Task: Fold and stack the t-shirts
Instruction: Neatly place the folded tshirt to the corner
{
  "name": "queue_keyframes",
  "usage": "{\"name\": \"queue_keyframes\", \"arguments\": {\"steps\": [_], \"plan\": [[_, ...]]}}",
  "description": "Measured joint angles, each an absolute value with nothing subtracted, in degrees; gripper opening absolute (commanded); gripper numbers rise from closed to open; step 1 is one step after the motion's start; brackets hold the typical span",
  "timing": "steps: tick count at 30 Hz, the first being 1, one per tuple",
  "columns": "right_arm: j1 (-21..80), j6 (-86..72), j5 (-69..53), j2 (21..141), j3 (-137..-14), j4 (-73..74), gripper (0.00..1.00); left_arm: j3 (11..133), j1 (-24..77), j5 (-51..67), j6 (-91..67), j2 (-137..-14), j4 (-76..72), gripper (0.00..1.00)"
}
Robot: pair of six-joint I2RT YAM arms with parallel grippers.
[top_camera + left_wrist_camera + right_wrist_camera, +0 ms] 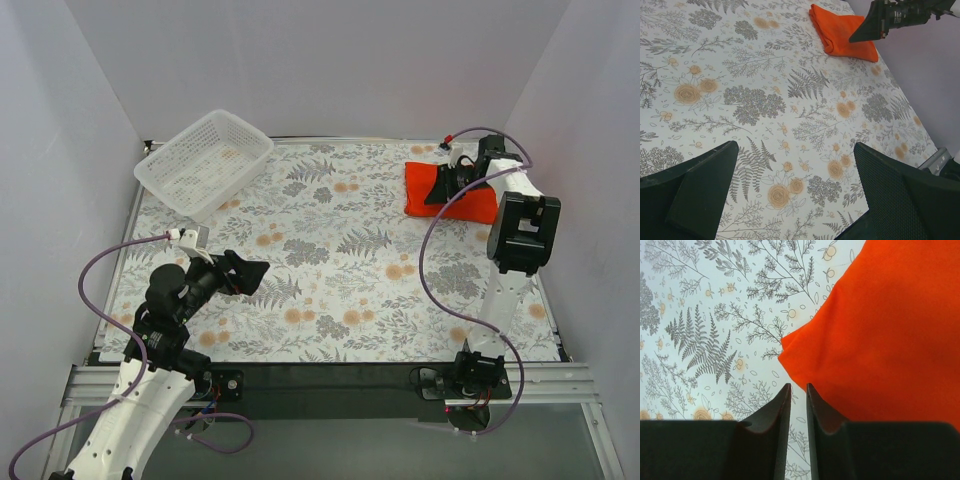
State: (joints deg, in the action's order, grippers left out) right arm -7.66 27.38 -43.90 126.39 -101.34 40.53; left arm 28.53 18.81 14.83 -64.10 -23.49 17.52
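T-shirt point(890, 325), just ahead and right of the right gripper point(798, 386) jaws: thin matt cloth, smooth. Table cover point(715, 315) beneath them: matt, floral-printed. Left gripper point(795, 155): matt black plastic, one pad point(900, 195) finely cross-hatched. Basket point(205, 163): white plastic lattice.

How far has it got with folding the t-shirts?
Done: the one orange t-shirt lies folded at the table's far right. In hand: nothing; the right hand moves slightly open above the table near its corner, the left hand hangs open over the table. Left: no other shirt shows to stack; the white basket looks empty.
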Motion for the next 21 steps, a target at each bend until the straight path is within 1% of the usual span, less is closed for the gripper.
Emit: {"name": "queue_keyframes", "arguments": {"steps": [4, 8, 13, 17, 21], "plan": [[-9.9, 27.2, -44.3, 123.8, -100.5, 40.3, 0.22, 28.5, 18.8, 14.9, -64.1, -23.0, 17.5, 0.93], [-11.9, 26.9, -43.2, 123.7, -99.4, 39.7, 0.22, 28.5, 18.8, 15.1, -64.1, -23.0, 17.5, 0.93], [-12.9, 26.7, -40.7, 126.2, -99.2, 39.1, 0.21, 28.5, 18.8, 15.4, -64.1, -23.0, 17.4, 0.93], [-12.9, 27.1, -39.6, 127.6, -98.4, 39.0, 0.22, 28.5, 18.8, 15.5, -64.1, -23.0, 17.3, 0.93], [-12.9, 28.8, -38.1, 123.1, -94.5, 38.9, 0.25, 28.5, 18.8, 15.3, -64.2, -23.0, 17.3, 0.94]]}}
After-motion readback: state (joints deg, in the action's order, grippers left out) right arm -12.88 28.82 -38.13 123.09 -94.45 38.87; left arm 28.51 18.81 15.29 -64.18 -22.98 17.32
